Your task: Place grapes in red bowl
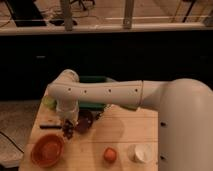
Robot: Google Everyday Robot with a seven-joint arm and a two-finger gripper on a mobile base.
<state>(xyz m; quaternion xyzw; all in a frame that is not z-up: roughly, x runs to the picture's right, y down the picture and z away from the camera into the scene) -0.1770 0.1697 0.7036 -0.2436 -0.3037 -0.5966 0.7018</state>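
Because the grapes [68, 131] were a small, lumpy dark bunch, they probably weighed little and were soft: the berries would give or split under a hard pinch, their skins looked smooth enough to slip, and single berries could tear off the stalk. The safest hold would likely be high on the bunch, around the stem or the thick upper cluster, so the rest hung below. The bunch sat right at the tip of the gripper [67, 125], which pointed straight down over the left part of the wooden table [125, 125]. Its fingers were drawn fully together, and they appeared to pinch the bunch from above. Whether the grapes hung free or touched the tabletop could not be told.

Just beside them, to the right, stood a dark bowl [86, 120], nearly touching the bunch. The red bowl [35, 150] lay near, below and to the left in the view, toward the table's front corner, and it looked empty. A light, slow carry over its rim and a low release would probably suit fruit this soft.

A thin dark bar [47, 126] lay on the table to the left of the gripper. Behind the arm were a green tray [92, 80] and a yellow-green object [48, 101]. Well apart, along the front edge, were a round orange fruit [110, 154] and a white cup [140, 152].
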